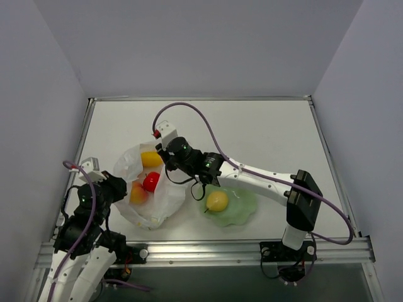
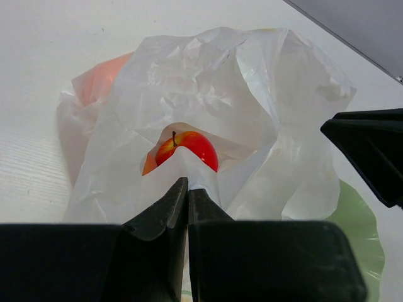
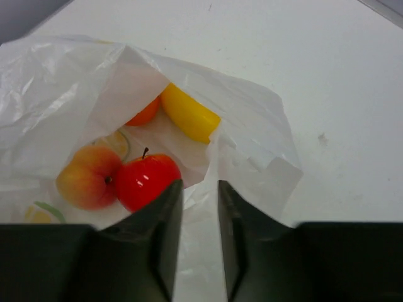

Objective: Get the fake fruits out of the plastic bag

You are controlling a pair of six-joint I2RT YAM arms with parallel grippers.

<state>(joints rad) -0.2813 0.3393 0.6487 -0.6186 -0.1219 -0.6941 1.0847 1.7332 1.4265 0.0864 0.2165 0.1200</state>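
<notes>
Left tool [image 2: 187, 189] on crinkled plastic bag [image 2: 252, 94]

1. You've got the plastic bag [image 3: 63, 82] in thin translucent white film, crinkled, with a faint sheen.
2. Your red apple [image 3: 146, 181], peach [image 3: 88, 176] and yellow fruit [image 3: 189, 114] are smooth glossy plastic with bright highlights.
3. Your plate [image 1: 242, 211] is pale green, smooth and slightly shiny.
4. Your table [image 1: 252, 132] is white and matt.

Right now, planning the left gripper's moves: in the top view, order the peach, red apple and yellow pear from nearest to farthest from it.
1. Peach, in the bag beside the left gripper.
2. Red apple, just beyond, mid-bag.
3. Yellow pear, on the green plate.
</notes>
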